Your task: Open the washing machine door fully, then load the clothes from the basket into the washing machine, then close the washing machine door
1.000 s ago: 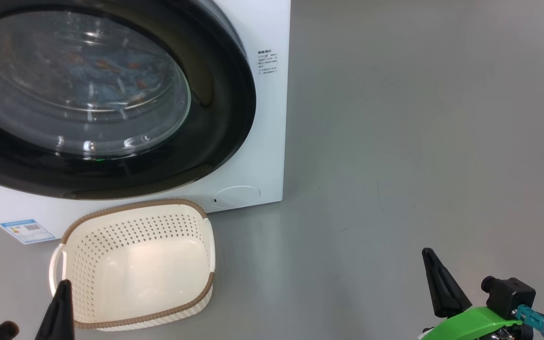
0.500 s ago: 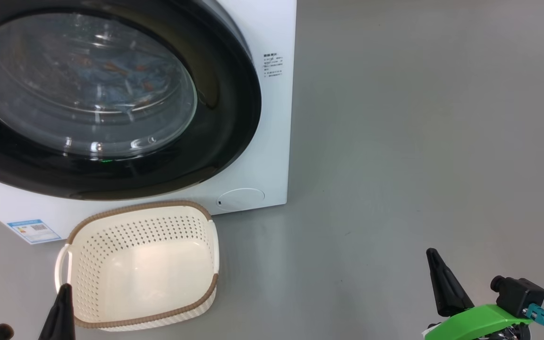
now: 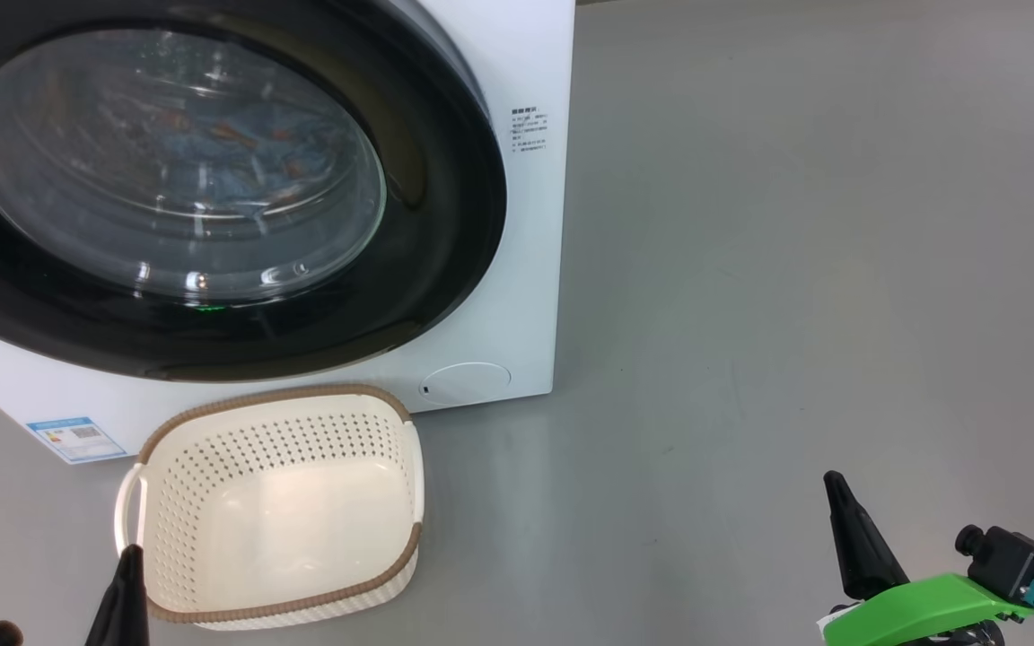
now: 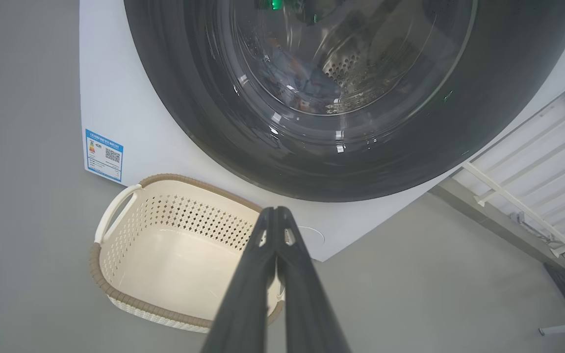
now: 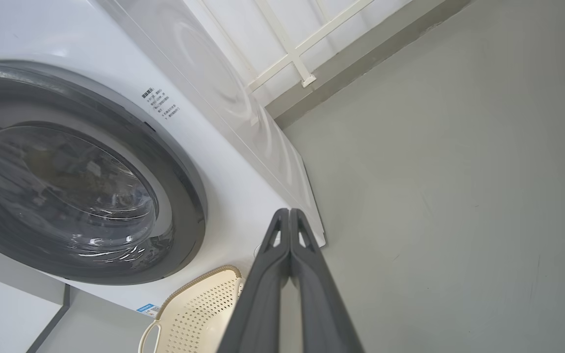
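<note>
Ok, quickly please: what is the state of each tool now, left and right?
Left tool: closed, holding nothing.
Right tool: closed, holding nothing.

Unreadable small print (image 3: 529, 131), blue label (image 3: 75, 437), on washing machine (image 3: 530, 269)

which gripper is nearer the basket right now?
Left. The left gripper sits at the near left corner of the basket, its tip overlapping the rim in the head view. The right gripper is far off to the right, over the floor.

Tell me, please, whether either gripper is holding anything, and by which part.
Nothing is held; the left gripper and right gripper are both shut and empty.
</note>
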